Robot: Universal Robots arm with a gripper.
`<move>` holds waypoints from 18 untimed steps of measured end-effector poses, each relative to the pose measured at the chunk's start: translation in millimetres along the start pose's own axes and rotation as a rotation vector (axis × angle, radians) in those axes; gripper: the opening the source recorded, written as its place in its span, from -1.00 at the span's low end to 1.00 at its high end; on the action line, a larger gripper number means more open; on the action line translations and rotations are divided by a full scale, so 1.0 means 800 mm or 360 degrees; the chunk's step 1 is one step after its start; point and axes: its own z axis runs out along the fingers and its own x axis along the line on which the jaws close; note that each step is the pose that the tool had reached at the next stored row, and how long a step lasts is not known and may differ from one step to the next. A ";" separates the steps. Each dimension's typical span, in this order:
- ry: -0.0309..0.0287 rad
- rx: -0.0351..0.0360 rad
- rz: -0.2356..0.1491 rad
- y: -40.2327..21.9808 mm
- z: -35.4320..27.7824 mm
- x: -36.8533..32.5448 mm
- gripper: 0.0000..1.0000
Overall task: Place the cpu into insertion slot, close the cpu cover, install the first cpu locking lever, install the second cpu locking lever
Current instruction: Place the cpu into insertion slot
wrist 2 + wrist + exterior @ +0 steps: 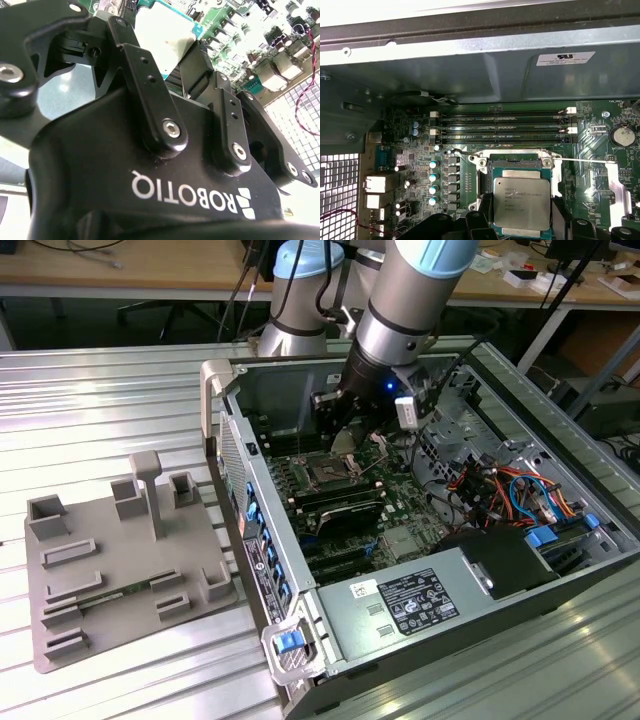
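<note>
Black jaws, nearest the lens in both wrist views, are clamping the square silver chip by two opposite edges and holding it over the open socket on the green board inside the computer case.

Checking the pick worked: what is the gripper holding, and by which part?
The gripper holds the cpu by two opposite side edges, over the insertion slot.

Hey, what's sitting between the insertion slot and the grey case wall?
Long black memory slots run between the insertion slot and case wall, in the first wrist view.
</note>
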 end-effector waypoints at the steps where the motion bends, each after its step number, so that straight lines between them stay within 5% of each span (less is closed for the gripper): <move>1: 0.00000 0.0000 0.0000 0.0000 0.0003 0.0000 0.09; 18: 0.00001 0.0000 0.0000 -0.0007 0.0076 -0.0001 0.09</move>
